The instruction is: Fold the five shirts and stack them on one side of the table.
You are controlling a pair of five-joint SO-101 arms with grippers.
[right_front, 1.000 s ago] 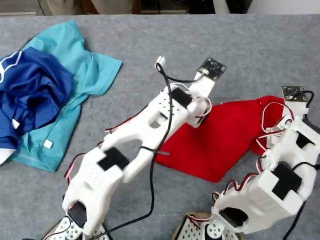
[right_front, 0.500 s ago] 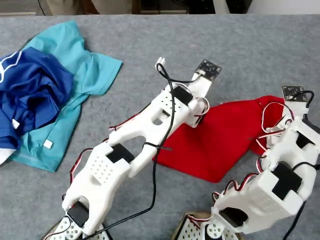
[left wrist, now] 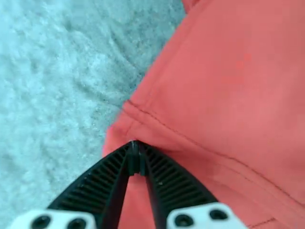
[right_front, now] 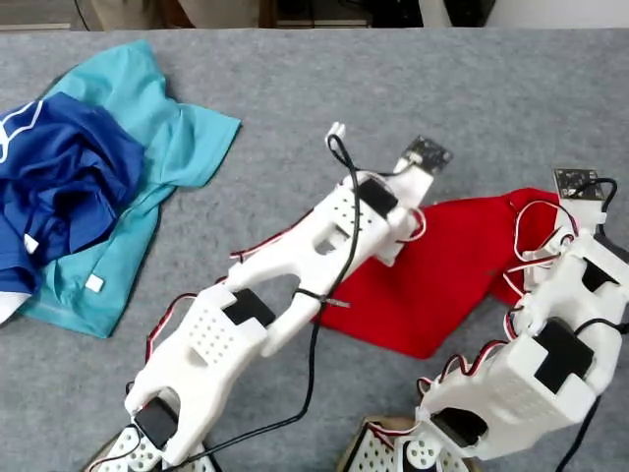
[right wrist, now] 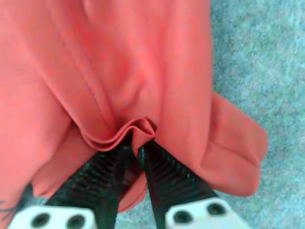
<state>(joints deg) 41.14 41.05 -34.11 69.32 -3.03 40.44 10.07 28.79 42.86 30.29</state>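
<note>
A red shirt lies partly folded on the grey table, right of centre. My left gripper is shut on the hemmed corner of the red shirt, at the shirt's left end under the left arm. My right gripper is shut on a bunched fold of the red shirt at its far right end, below the right arm. A crumpled dark blue shirt lies on a spread teal shirt at the far left.
A bit of white cloth shows at the left edge beneath the teal shirt. Both arm bases stand at the near edge. Bare grey table stretches along the back and between the teal shirt and the red one.
The left arm has come down a little and shut its gripper on the red shirt's corner. The right arm has kept still.
</note>
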